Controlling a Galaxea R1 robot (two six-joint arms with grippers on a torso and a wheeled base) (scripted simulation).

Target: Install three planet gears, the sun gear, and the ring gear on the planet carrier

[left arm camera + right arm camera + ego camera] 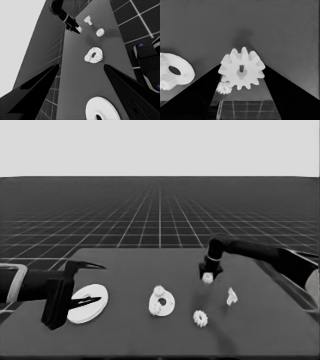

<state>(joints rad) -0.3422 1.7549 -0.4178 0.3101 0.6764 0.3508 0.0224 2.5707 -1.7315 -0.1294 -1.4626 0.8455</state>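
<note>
Closest to the head camera, a loose gear (200,318) lies on the table (130,330) toward its front, right of centre. Just behind and left of it sits the smaller round part (162,302) with two gears on it, one at its far edge, one at its near-left edge. Thin white piece (231,296) lies further right. Larger round part (88,303) rests at the table's left end, under the waiting left gripper (94,284), whose fingers stand spread, one above the disc, one across it, not gripping. Right arm reaches in from the right; right gripper (208,277) points down with a fourth gear (208,278) at its tips, behind the loose one. Left wrist view: both left fingers (37,87) wide apart with nothing between them, larger round part (101,110) near them, smaller round part (94,55) farther on, then the loose gear (100,32), thin white piece (88,20) and the right gripper (77,29) at its gear. Right wrist view: the gear (242,68) sits clamped between the two fingers (197,90), teeth and centre hole facing the camera; loose gear (224,88) shows small beneath it, smaller round part (178,71) off to one side.
</note>
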